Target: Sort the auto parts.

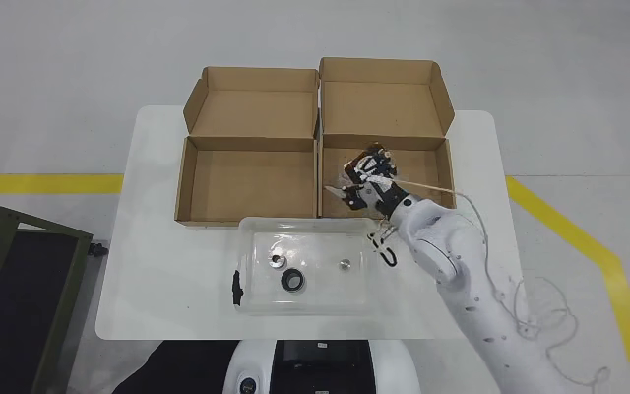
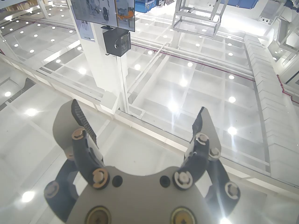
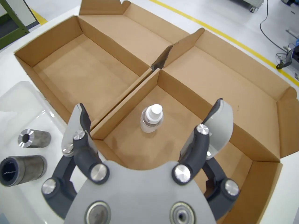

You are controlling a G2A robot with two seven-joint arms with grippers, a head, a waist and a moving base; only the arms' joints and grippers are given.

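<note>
My right gripper (image 3: 150,106) hangs open over the right cardboard box (image 3: 233,89), nothing between its fingers. A small clear bottle with a white cap stands on that box's floor just beyond the fingertips. In the top view the right gripper (image 1: 359,187) is above the near left part of the right box (image 1: 433,163). The left box (image 1: 246,182) holds nothing. A clear tray (image 1: 325,291) in front of the boxes holds a metal collar (image 1: 277,261), a dark ring (image 1: 292,281) and a small metal piece (image 1: 345,263). My left gripper (image 2: 139,108) is open and points up at the ceiling.
A slotted metal sleeve (image 3: 33,138) and a plain one (image 3: 22,170) lie in the tray beside the right gripper. A small black piece (image 1: 236,286) sits at the tray's left edge. Both box lids stand open at the back. Bare white table (image 1: 157,246) flanks the tray.
</note>
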